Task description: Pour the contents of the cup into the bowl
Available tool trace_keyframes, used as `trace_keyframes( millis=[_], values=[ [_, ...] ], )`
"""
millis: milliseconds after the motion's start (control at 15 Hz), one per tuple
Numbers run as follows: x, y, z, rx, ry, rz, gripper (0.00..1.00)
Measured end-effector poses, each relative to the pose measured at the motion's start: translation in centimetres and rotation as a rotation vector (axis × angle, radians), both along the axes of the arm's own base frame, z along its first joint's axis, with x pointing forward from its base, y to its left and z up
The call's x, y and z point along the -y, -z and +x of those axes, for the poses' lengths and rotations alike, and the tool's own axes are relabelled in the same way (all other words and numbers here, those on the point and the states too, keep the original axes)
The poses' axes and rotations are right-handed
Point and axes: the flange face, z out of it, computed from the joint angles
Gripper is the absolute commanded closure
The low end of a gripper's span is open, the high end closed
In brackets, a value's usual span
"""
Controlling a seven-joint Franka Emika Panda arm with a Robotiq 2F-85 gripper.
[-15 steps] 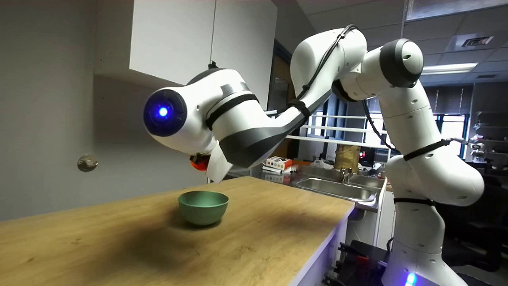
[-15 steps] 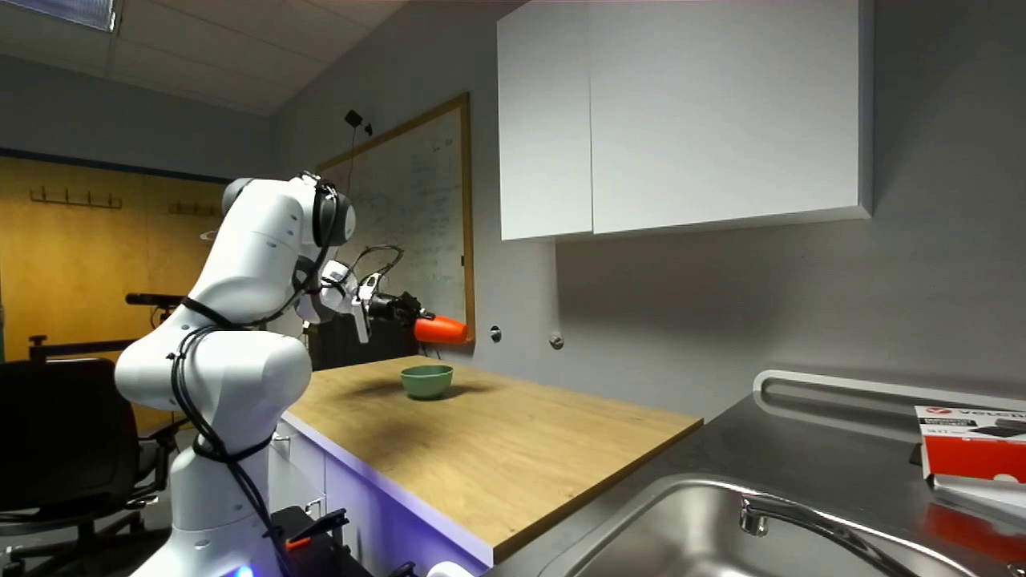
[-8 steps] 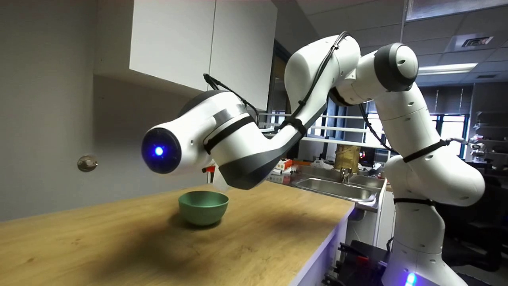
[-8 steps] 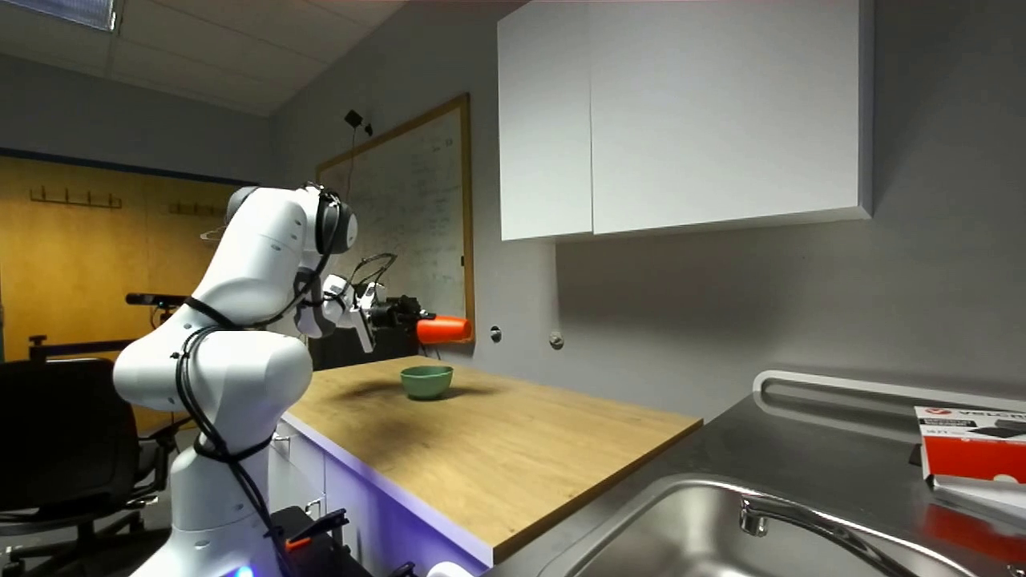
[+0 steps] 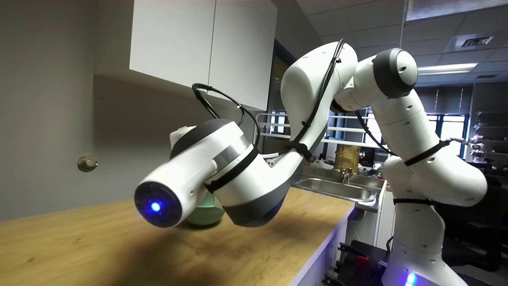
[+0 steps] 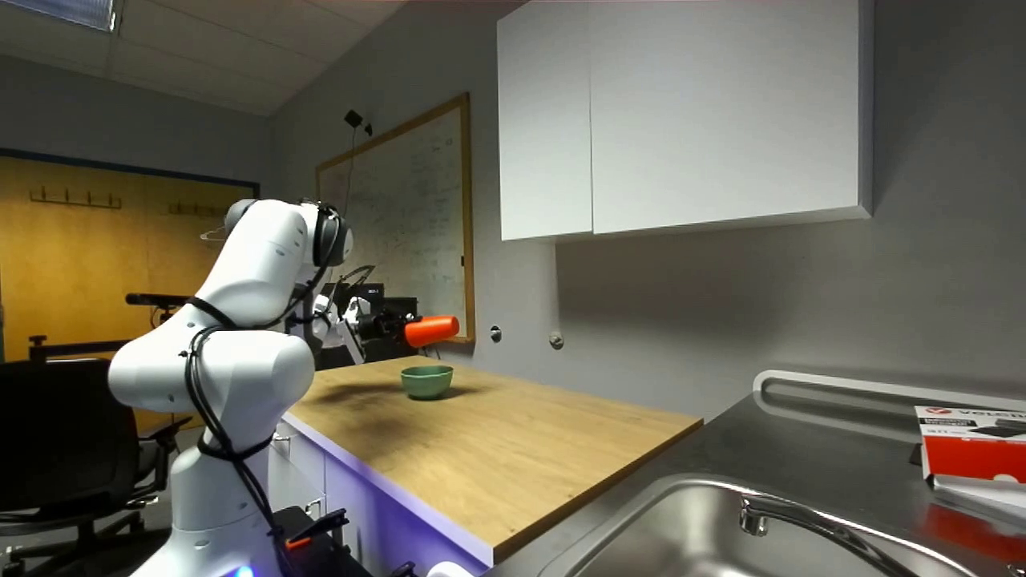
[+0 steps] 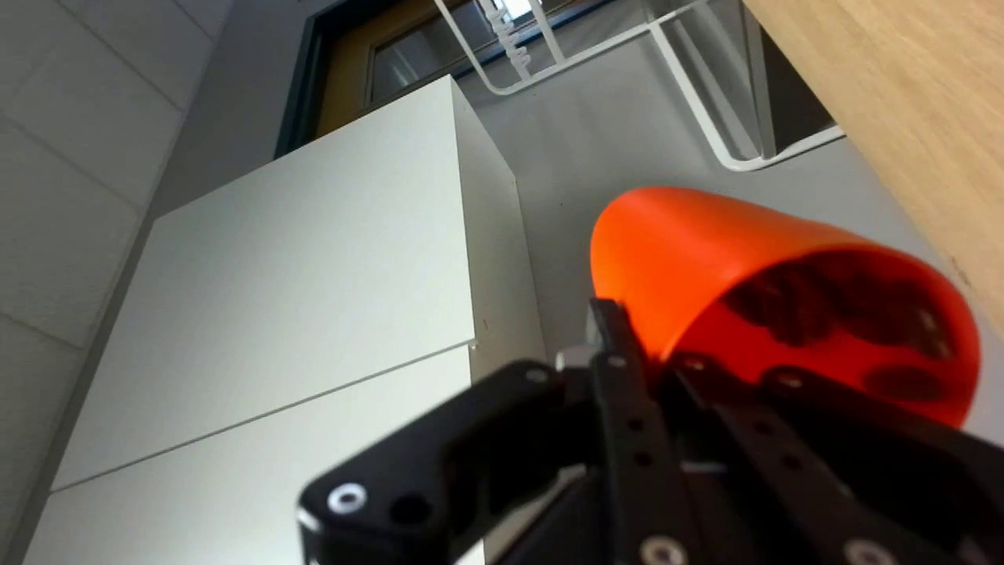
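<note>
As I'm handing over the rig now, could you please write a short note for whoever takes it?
Gripper: closed on the cup.
Cup: off the table, tipped on its side; dark shapes inside are probably its contents.
Bowl: on the table, lower than the cup; I can't tell whether the cup is directly above it.
Done: cup gripped, lifted and tipped.
Left: likely line up, tip further and empty the cup into the bowl.
</note>
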Motion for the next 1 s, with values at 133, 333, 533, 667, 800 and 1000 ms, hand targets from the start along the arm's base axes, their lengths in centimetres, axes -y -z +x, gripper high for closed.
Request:
trace_keyframes(
  millis=[133,333,533,667,800,1000],
  values=[
    [-0.37,0.32,-0.24,0.019,-0.014,-0.028,0.99],
    [-0.55,0.48,-0.22,0.051,-0.025,-0.063,0.99],
    [-0.49,0.51,-0.17,0.079,-0.024,-0.091,0.99],
    [-0.39,0.56,-0.19,0.088,-0.018,-0.103,0.99],
    [-0.29,0.59,-0.22,0.093,-0.011,-0.111,0.99],
    [-0.18,0.57,-0.27,0.098,-0.002,-0.117,0.99]
  ],
)
